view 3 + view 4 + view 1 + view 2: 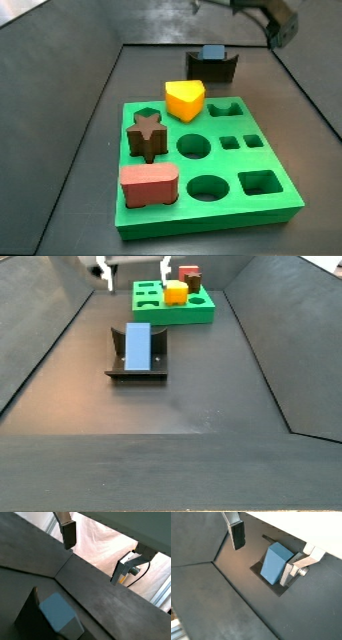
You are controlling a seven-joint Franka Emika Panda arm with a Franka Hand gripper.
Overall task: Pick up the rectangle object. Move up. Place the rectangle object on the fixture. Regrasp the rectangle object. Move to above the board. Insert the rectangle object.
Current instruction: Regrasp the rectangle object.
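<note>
Rectangle object (136, 346): smooth matte blue-grey block, longer than wide, plain faces. Lies in the notch of the fixture (118, 357), a dark U-shaped holder on the dark floor; in a wrist view the block (273, 563) leans against the fixture's upright.

Board (267, 198): glossy bright green slab with round and square holes, carrying a yellow block (186, 100), a brown star piece (147, 131) and a reddish rounded block (150, 186).

Tool (131, 268): raised well above the fixture, apart from the block, fingers (238, 535) spread, nothing between them.
</note>
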